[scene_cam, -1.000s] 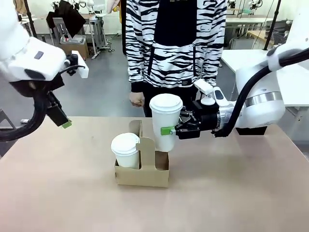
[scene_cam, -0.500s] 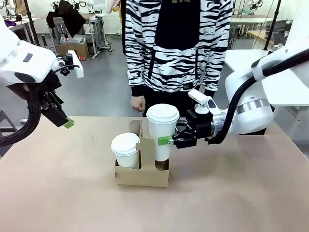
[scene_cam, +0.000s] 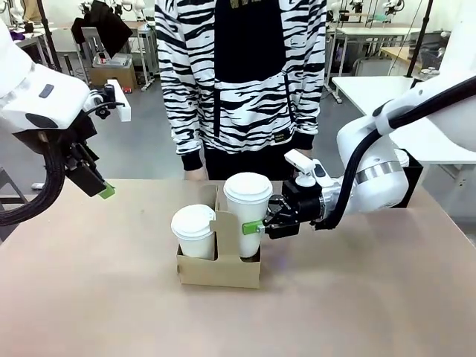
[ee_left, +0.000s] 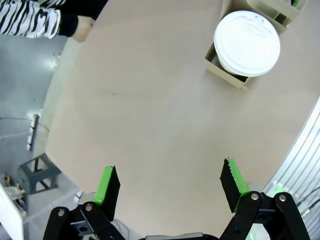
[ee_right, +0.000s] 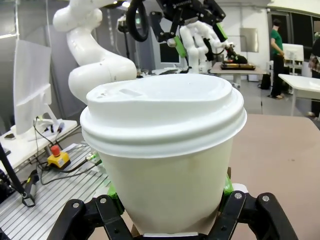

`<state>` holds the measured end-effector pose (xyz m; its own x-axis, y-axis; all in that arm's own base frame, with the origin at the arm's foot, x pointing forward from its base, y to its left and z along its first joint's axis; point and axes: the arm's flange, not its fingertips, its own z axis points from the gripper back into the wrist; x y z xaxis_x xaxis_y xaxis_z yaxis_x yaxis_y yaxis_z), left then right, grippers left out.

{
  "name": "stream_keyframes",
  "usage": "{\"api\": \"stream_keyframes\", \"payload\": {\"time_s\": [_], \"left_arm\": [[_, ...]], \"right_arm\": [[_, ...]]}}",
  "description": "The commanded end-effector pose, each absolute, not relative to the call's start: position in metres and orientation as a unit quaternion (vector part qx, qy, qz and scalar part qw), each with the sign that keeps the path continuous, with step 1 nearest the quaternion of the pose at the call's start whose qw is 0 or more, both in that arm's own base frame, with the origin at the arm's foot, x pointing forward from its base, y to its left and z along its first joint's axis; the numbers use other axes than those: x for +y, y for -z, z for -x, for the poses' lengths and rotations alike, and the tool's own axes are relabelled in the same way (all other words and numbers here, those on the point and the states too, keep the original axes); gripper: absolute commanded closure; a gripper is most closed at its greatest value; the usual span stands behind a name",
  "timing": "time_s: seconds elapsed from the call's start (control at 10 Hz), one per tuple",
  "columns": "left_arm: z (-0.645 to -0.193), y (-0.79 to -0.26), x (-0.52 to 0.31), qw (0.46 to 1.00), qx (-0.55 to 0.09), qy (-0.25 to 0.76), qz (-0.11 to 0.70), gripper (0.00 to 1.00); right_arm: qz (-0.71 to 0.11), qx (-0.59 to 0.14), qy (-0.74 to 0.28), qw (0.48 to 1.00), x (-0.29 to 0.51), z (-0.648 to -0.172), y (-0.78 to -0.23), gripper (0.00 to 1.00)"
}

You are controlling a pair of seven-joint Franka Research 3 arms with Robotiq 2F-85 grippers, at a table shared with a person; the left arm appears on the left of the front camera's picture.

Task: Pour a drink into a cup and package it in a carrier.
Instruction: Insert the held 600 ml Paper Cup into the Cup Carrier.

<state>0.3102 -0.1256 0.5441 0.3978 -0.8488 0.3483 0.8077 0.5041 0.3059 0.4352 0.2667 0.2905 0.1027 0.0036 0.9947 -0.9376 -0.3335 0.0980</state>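
Observation:
A white paper cup (scene_cam: 248,212) with a white lid is held upright, partly lowered into the right hole of the brown cardboard carrier (scene_cam: 220,271). Its base shows just above the carrier's wall. My right gripper (scene_cam: 254,225) is shut on this cup's side, and in the right wrist view the cup (ee_right: 165,150) sits between the fingers of that gripper (ee_right: 167,210). A second lidded cup (scene_cam: 193,230) sits in the left hole, seen from above as the cup (ee_left: 247,43) in the carrier (ee_left: 220,70). My left gripper (scene_cam: 100,187) hangs open above the table's left side; the gripper (ee_left: 170,185) holds nothing.
A person in a zebra-striped top (scene_cam: 238,82) stands at the far edge of the table (scene_cam: 357,297), right behind the carrier, with a hand (ee_left: 80,27) near that edge. Bare tabletop lies around the carrier. Other tables and equipment stand in the background.
My right gripper has come down and slightly left, lowering the cup into the carrier's right hole. The person has shifted left. The left arm has barely moved.

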Motion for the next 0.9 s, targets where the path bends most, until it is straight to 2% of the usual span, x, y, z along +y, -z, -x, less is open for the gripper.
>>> {"api": "stream_keyframes", "payload": {"time_s": [0.0,0.7,0.8], "left_arm": [[-0.310,-0.544,-0.123,0.835,-0.231,0.497,-0.054,0.00],[-0.310,-0.544,-0.123,0.835,-0.231,0.497,-0.054,0.00],[-0.310,-0.544,-0.123,0.835,-0.231,0.497,-0.054,0.00]], "right_arm": [[-0.607,-0.387,-0.559,0.411,0.270,-0.440,-0.284,0.20],[-0.606,-0.348,-0.581,0.417,0.275,-0.451,-0.247,0.20],[-0.603,-0.355,-0.579,0.418,0.275,-0.452,-0.244,0.00]]}}
